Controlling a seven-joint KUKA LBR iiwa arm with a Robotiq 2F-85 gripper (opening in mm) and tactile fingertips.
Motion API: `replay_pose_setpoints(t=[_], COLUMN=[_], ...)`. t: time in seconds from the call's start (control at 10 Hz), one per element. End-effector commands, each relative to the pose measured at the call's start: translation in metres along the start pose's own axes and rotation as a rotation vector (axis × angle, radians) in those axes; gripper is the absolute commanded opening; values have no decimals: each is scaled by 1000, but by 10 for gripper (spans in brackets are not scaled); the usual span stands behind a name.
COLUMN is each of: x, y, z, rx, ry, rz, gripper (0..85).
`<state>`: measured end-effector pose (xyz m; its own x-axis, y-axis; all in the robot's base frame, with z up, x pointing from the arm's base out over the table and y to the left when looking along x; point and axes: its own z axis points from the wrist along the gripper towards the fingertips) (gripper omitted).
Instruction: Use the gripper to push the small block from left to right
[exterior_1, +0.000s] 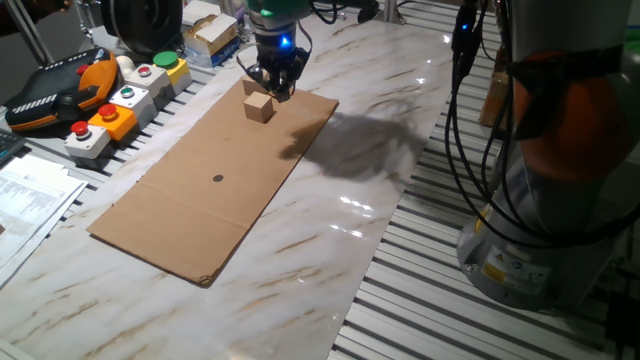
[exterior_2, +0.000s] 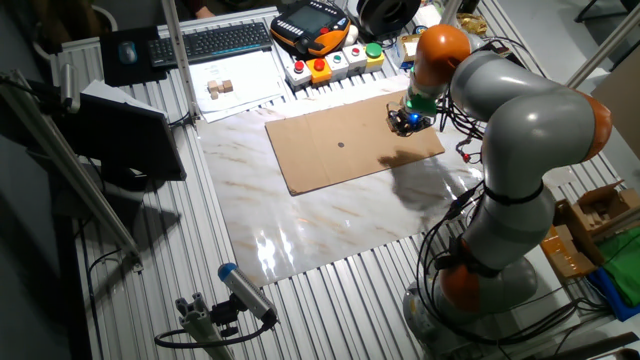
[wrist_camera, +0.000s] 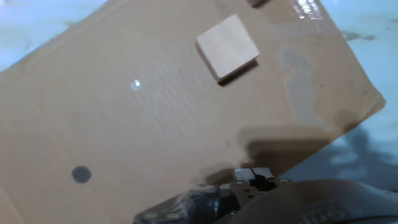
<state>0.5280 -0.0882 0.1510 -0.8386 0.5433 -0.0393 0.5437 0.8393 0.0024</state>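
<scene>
A small pale wooden block (exterior_1: 259, 106) sits near the far end of a flat brown cardboard sheet (exterior_1: 200, 200) on the marble table. My gripper (exterior_1: 274, 84), black with a blue light above it, hovers to the right of and above the block, apart from it, with its fingers together and empty. In the hand view the block (wrist_camera: 227, 47) lies at the upper middle, and my fingertips (wrist_camera: 252, 179) show at the bottom edge. In the other fixed view my gripper (exterior_2: 405, 122) is over the sheet's right end, and the block is hidden there.
A black dot (exterior_1: 218, 179) marks the cardboard's middle. Button boxes (exterior_1: 120, 100) and an orange pendant (exterior_1: 60, 90) line the left edge, beside papers (exterior_1: 30, 195). The arm's base (exterior_1: 560, 210) stands at the right. The sheet's far corner (wrist_camera: 373, 99) is close to the block.
</scene>
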Motion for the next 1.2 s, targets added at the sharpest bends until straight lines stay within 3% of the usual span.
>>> replay_pose_setpoints(t=[0.0, 0.4, 0.8, 1.0, 1.1], x=[-1, -5, -6, -6, -6], y=[-4, -9, -8, -8, -8], z=[2, 9, 11, 11, 11], rx=[-3, 3, 9, 30, 20], ry=[2, 15, 15, 20, 31], rz=[35, 79, 38, 107, 133], gripper=[7, 7, 7, 7, 7])
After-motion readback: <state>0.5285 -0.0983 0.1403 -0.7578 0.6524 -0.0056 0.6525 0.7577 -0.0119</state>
